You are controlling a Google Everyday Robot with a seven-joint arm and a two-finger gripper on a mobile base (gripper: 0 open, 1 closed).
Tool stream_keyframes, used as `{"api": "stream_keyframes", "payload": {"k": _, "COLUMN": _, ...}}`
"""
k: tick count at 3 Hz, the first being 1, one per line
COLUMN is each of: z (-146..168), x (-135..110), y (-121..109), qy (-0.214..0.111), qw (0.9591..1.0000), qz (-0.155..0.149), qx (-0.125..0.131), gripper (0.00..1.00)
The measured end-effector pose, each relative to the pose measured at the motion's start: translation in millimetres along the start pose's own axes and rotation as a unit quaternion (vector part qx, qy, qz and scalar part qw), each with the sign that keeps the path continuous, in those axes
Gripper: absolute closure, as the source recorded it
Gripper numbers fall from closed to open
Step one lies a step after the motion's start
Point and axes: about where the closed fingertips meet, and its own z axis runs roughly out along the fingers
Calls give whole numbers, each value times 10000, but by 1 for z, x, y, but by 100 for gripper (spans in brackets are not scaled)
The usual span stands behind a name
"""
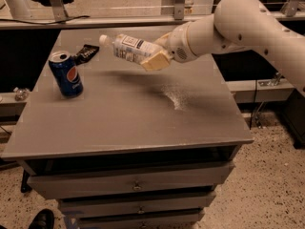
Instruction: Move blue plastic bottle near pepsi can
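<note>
Single high view from the bench (143,123) front, angled down across its top, mid-range, claw (155,60) clasping blue plastic bottle (128,46) over the far middle.

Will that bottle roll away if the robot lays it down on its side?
Probably, yes: the bottle is round and the table looks smooth. It seems light, since the gripper, above the table's far middle, holds it sideways by one end. Upright, being slim, it might tip.

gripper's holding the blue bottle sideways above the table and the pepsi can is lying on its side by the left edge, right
Not quite: the camera view shows the pepsi can standing upright by the table's left edge. The gripper does hold the blue plastic bottle sideways above the table.
</note>
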Motion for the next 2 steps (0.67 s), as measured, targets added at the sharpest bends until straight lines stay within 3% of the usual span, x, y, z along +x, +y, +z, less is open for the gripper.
{"api": "stream_keyframes", "payload": {"k": 1, "z": 15, "x": -9, "y": 37, "qy": 53, "qw": 9994, "qz": -235, "qx": -255, "gripper": 100}}
{"api": "stream_keyframes", "payload": {"k": 2, "z": 35, "x": -14, "y": 53, "qy": 99, "qw": 9986, "qz": -340, "qx": -392, "gripper": 100}}
